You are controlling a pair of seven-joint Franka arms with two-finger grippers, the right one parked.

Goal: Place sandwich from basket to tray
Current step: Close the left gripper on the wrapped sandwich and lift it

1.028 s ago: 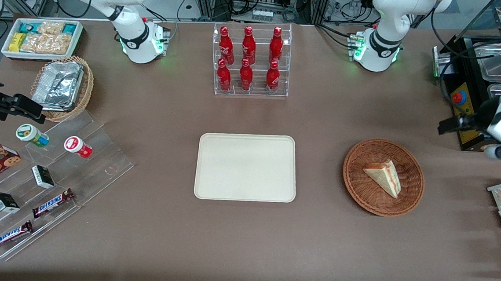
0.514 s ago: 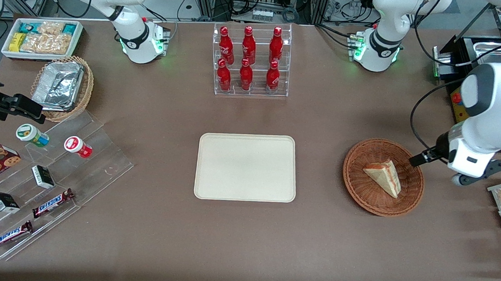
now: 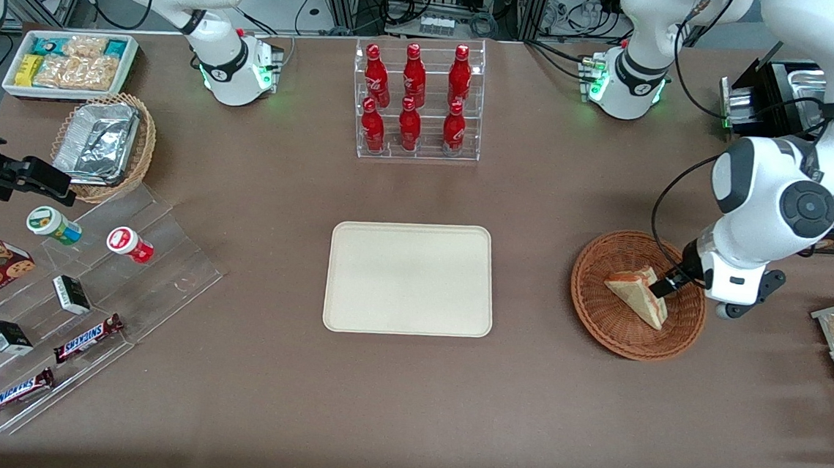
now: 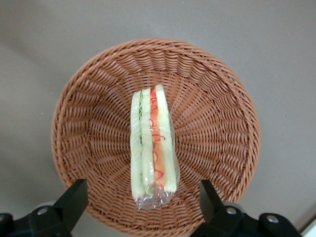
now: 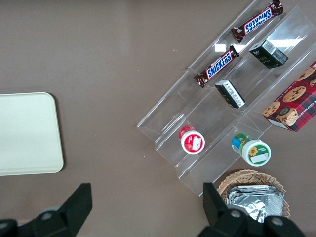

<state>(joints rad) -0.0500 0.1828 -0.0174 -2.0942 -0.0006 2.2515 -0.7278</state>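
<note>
The sandwich (image 3: 639, 295) lies in the basket (image 3: 601, 324), a wrapped triangular wedge standing on its narrow edge, its layered edge with red and green filling turned toward my wrist camera. In the left wrist view the sandwich (image 4: 151, 150) sits near the middle of the basket (image 4: 94, 108), one end close to the woven wall.

My gripper (image 3: 664, 288) hangs well above the basket, over the sandwich's end nearer the working arm's end of the table. My fingers (image 4: 74, 196) are spread wide, both well above the sandwich, touching nothing; the gripper (image 4: 142, 195) frames the wedge from above with clear gaps on both sides.

The tray (image 3: 409, 278) lies flat on the brown table (image 3: 521, 417), well apart from the basket toward the parked arm's end, and carries nothing. Farther from the front camera than the tray stands a clear rack of red bottles (image 3: 415, 102). Toward the parked arm's end lie a tan basket with a foil container (image 3: 100, 144), a white bin of snack packets (image 3: 69, 63) and a stepped clear stand (image 3: 165, 268) holding chocolate bars (image 3: 87, 338).
</note>
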